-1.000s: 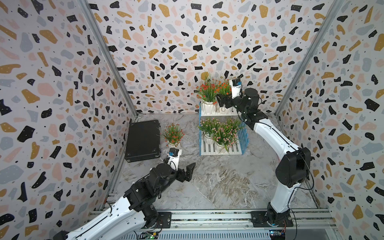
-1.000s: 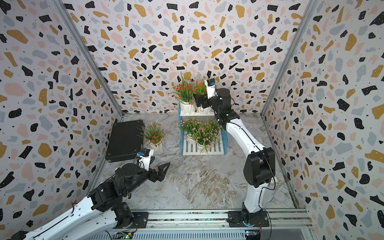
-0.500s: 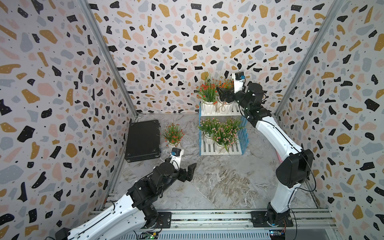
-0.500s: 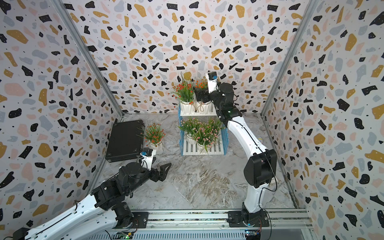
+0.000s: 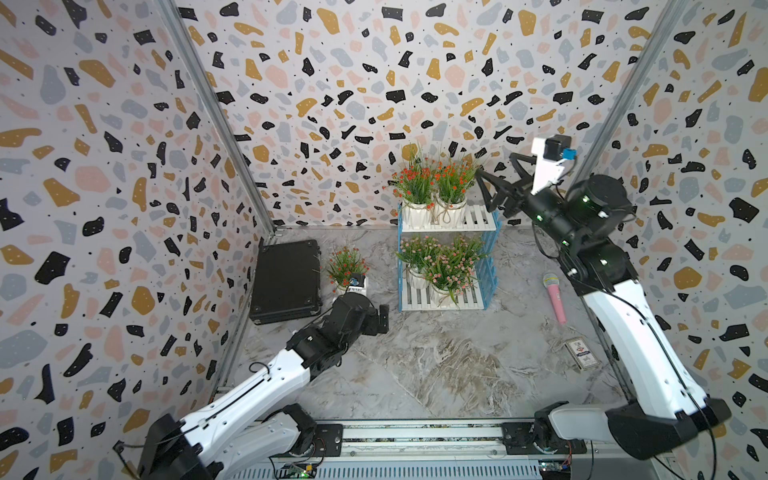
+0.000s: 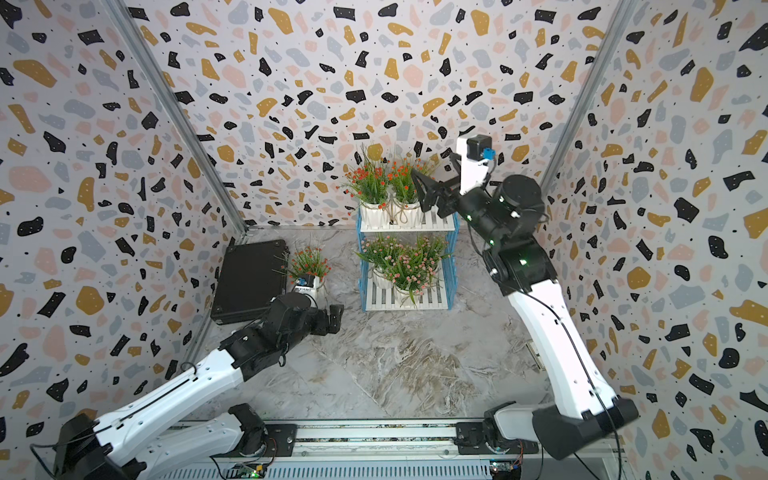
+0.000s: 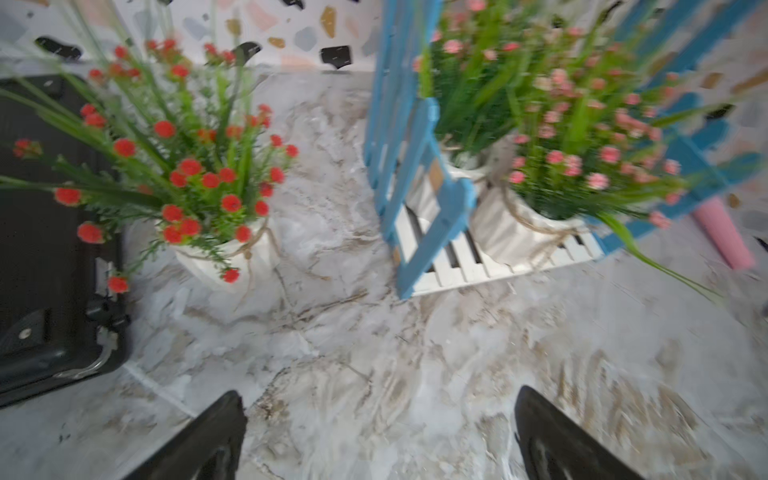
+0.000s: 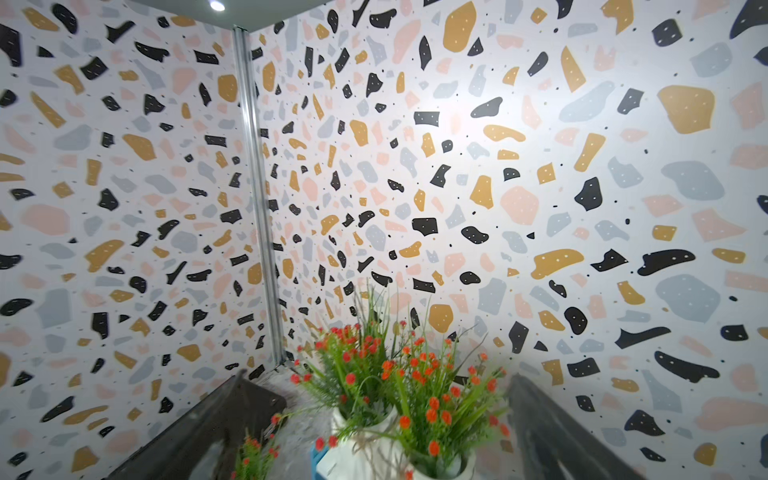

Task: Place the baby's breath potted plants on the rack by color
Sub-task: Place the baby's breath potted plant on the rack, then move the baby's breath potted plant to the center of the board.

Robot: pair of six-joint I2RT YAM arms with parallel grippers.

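Left of the rack (image 5: 478, 220), beside the black case (image 5: 286, 282): last red plant (image 5: 345, 266), upright on the bench (image 5: 436, 365), not yet shelved. Near the rack's front-left corner: left claw (image 7: 380, 436), spread wide, empty, facing plant and rack. On the rack's top shelf, two red plants (image 5: 432, 187); on its lower shelf, three pink plants (image 5: 440, 262). Off the rack's top right end: right claw (image 5: 496, 176), spread, empty. Likely risks: snagging the foliage and tipping the plant over; clipping the blue side frame (image 5: 400, 266) on the lift; crowding the right claw at the one free spot.
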